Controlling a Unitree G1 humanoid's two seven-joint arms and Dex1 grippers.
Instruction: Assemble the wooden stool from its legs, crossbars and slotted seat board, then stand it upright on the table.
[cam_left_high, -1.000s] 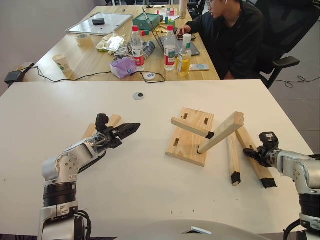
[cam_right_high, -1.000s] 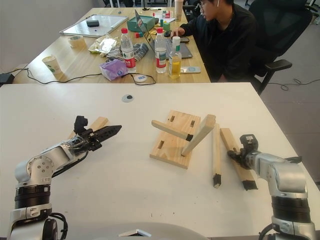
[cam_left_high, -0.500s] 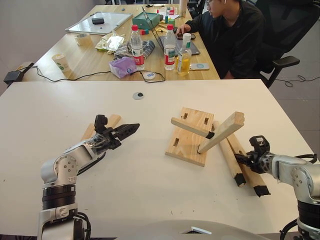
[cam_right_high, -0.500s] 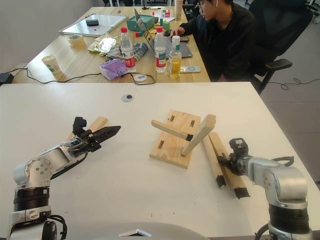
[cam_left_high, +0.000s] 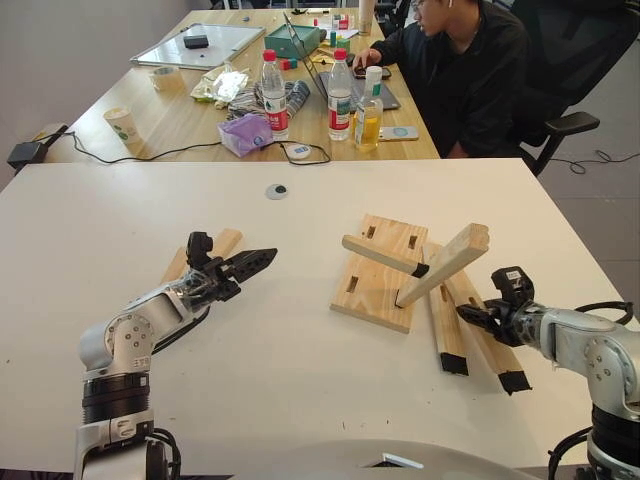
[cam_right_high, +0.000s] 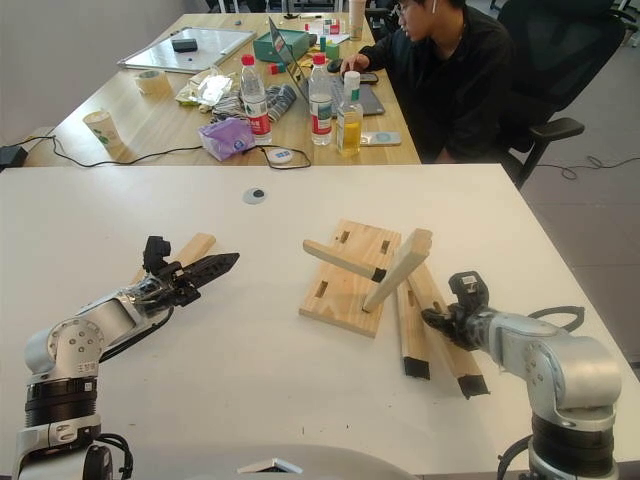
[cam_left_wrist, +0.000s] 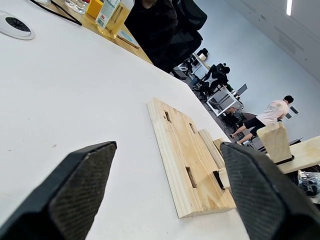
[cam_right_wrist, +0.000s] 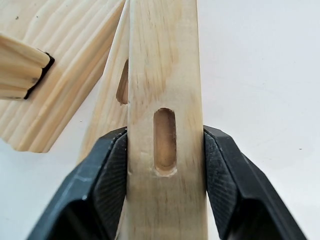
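Risk one: the leg (cam_right_wrist: 165, 60) clamped in my right gripper (cam_left_high: 478, 318) touches a second leg (cam_left_high: 443, 330), and its far end sits close beneath the upright leg (cam_left_high: 447, 262) fitted into the seat board (cam_left_high: 372, 272) at frame centre. Swinging it could knock that leg. Risk two: my grip spans a slot, so the leg may pivot. My right arm lies low at lower right, jaws closed firmly on the leg's sides. My left arm hovers at lower left, left gripper (cam_left_high: 250, 263) partly open, empty, pointing toward the board.

Lying flat on white table (cam_left_high: 300, 400): slotted seat board (cam_left_high: 372, 285) between grippers; leg (cam_left_high: 500, 358) within right gripper (cam_left_high: 478, 317), second leg (cam_left_high: 445, 335) alongside; wooden bars (cam_left_high: 225, 243) behind left gripper (cam_left_high: 262, 259).
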